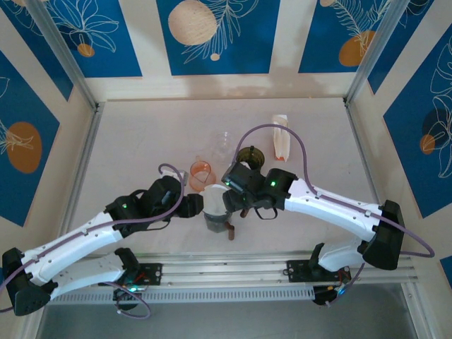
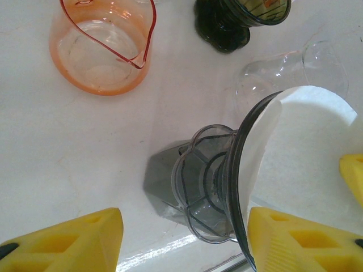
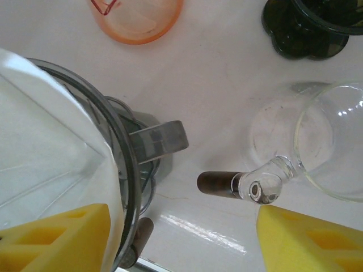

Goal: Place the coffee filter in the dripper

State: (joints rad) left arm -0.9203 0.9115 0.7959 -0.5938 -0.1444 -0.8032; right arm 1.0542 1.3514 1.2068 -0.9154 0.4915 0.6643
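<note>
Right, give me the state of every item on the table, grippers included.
coffee filter: opened out, sitting inside the grey dripper
grey dripper: upright, lined with the filter
orange cup: upright, empty
green dripper: upright
glass jug: upright, empty
left gripper: open, holding nothing
right gripper: open, one finger over the filter

coffee filter (image 2: 306, 153) white | dripper (image 2: 201, 187) smoky grey | beaker (image 2: 99, 48) orange | wall panels (image 1: 212, 35) blue, white leaf outlines
</note>
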